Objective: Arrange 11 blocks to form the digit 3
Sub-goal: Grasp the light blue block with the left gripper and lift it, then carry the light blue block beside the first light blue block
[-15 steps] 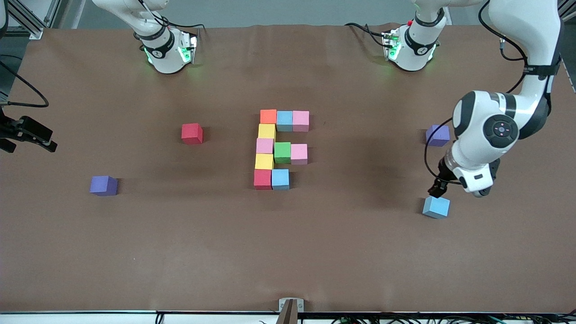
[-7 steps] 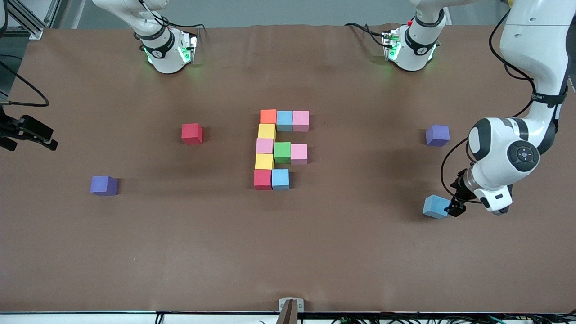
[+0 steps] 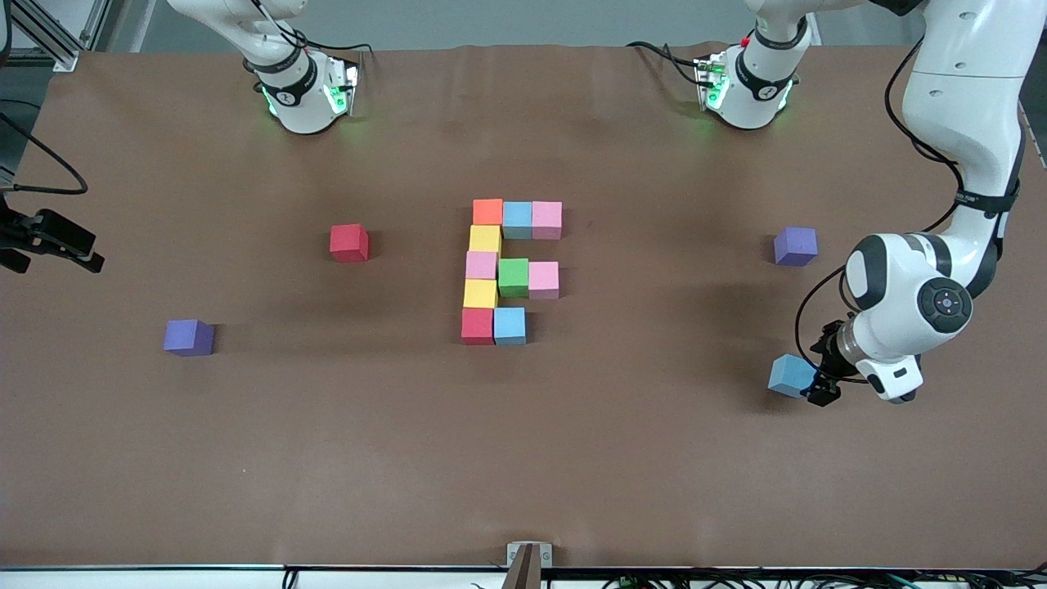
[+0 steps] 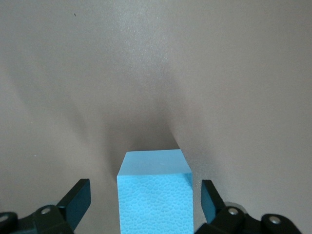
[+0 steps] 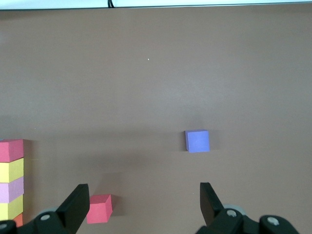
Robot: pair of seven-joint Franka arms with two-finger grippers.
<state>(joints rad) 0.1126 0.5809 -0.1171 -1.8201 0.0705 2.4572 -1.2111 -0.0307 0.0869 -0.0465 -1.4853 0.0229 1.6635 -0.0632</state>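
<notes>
Mid-table, the digit 3 (image 3: 507, 270) is a figure of several touching blocks that reads as an "E", with a red block (image 3: 477, 325) and a light blue block (image 3: 510, 325) in its row nearest the front camera. A loose light blue block (image 3: 789, 375) (image 4: 155, 195) lies toward the left arm's end of the table. My left gripper (image 3: 818, 382) (image 4: 145, 195) is low at it, open, with a finger on each side of the block and a gap at both. My right gripper (image 5: 143, 195) waits open and empty, high over the right arm's end.
A loose red block (image 3: 349, 242) (image 5: 100, 208) lies beside the figure toward the right arm's end. One purple cube (image 3: 188, 337) (image 5: 197, 141) lies nearer the front camera than it. Another purple cube (image 3: 795, 246) lies farther from the front camera than the loose light blue block.
The left arm has swung toward its end of the table and come down, bringing its open fingers around the loose light blue block. The block and the right arm have not moved.
</notes>
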